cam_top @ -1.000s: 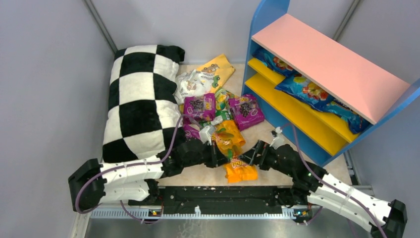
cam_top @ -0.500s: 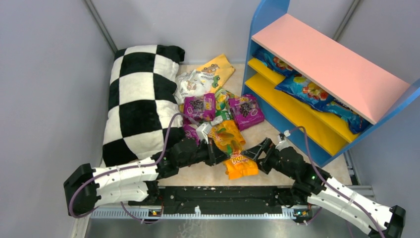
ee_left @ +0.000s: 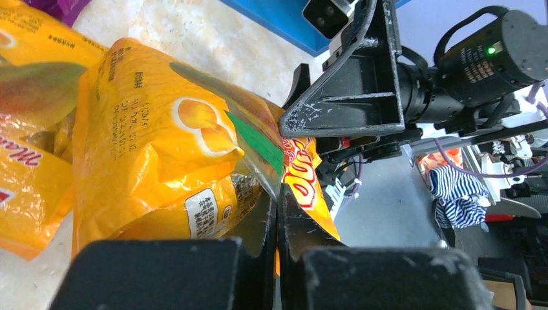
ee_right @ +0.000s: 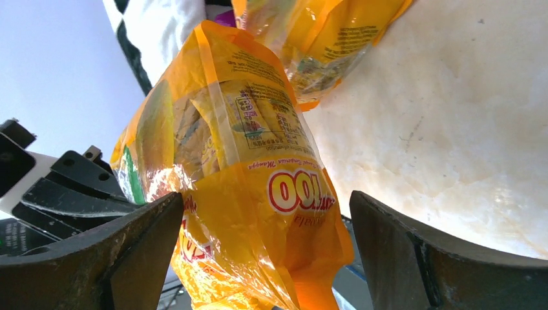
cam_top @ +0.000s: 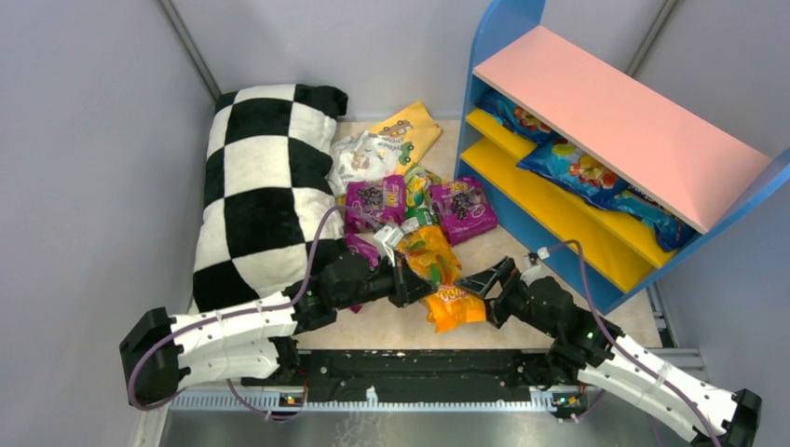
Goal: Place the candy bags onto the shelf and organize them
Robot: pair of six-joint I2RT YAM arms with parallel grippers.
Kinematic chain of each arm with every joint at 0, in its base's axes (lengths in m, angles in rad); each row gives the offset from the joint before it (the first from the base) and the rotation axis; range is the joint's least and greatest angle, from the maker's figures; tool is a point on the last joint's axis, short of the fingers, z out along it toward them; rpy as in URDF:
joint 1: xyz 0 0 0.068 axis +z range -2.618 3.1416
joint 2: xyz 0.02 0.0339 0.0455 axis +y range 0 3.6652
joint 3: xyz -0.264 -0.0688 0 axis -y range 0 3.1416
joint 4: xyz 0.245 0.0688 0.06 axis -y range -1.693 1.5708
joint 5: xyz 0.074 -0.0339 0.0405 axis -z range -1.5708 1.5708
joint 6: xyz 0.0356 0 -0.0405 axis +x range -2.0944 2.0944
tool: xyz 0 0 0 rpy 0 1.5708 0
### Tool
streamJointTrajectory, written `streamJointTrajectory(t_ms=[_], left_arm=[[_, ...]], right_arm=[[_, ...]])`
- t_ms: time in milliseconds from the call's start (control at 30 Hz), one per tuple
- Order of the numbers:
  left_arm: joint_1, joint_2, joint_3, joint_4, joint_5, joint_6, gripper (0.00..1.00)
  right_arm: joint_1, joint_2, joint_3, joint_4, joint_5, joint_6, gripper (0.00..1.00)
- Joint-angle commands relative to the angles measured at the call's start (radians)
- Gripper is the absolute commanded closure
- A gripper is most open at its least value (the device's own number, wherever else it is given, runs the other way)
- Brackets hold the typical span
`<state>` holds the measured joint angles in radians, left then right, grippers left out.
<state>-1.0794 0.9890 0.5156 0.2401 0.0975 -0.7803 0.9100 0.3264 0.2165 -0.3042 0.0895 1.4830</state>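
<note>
Fingers of your left gripper (ee_left: pixel 277 213) are pressed tight together on the edge of an orange candy bag (cam_top: pixel 454 305); the film is pinched flat between the pads, and the bag hangs out from them toward the other arm. Your right gripper (ee_right: pixel 265 213) stands at full spread, one finger on each side of that same bag; in its own wrist view the bag fills the gap between the fingers. The bag's edge looks very close to one finger, perhaps brushing it, but you cannot tell contact from this angle.

From above, the held bag sits between the two grippers, near the front of the table (cam_top: pixel 391 328) and well short of the shelf (cam_top: pixel 633 130). A second orange bag (cam_top: pixel 430 251) lies just behind it; two purple bags (cam_top: pixel 463 209) lie further back, with a white bag (cam_top: pixel 363 154) and a yellow bag (cam_top: pixel 410 126) beyond them, beside the checkered pillow (cam_top: pixel 265 186). Blue bags (cam_top: pixel 573 170) already lie on the shelf's yellow boards, under the pink top board.
</note>
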Motion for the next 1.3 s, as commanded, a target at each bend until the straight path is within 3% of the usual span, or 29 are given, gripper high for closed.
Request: streamJointTrajectory(t_ms=[0, 233, 467, 667, 733, 767, 867, 900, 1033, 1267], left_arm=[[0.005, -0.022, 0.088, 0.225, 0.044, 0.035, 1.0], [0.005, 0.022, 0.056, 0.342, 0.123, -0.002, 1.0], [0.006, 0.016, 0.044, 0.342, 0.134, -0.016, 1.0], [0.004, 0.002, 0.038, 0.32, 0.136, -0.017, 1.0], [0.006, -0.004, 0.034, 0.315, 0.128, -0.012, 1.0], [0.005, -0.006, 0.035, 0.314, 0.125, -0.008, 1.0], [0.005, -0.018, 0.044, 0.314, 0.134, 0.003, 1.0], [0.005, -0.025, 0.048, 0.311, 0.138, 0.004, 1.0], [0.006, -0.047, 0.058, 0.31, 0.191, 0.011, 1.0], [0.005, -0.11, 0.046, 0.369, 0.406, 0.082, 1.0]], right_arm=[[-0.013, -0.033, -0.031, 0.095, -0.025, 0.045, 0.01], [-0.013, -0.052, -0.045, 0.33, -0.034, 0.049, 0.01], [-0.013, -0.145, 0.013, 0.24, 0.068, -0.036, 0.02], [-0.013, -0.281, 0.01, 0.203, 0.169, -0.068, 0.29], [-0.013, -0.299, 0.019, 0.182, 0.18, -0.094, 0.31], [-0.013, -0.298, 0.025, 0.173, 0.179, -0.112, 0.28], [-0.013, -0.274, 0.067, 0.128, 0.158, -0.204, 0.05], [-0.013, -0.262, 0.085, 0.107, 0.146, -0.238, 0.02], [-0.013, -0.205, 0.128, 0.125, 0.054, -0.334, 0.01], [-0.013, -0.164, 0.136, 0.165, -0.015, -0.322, 0.01]])
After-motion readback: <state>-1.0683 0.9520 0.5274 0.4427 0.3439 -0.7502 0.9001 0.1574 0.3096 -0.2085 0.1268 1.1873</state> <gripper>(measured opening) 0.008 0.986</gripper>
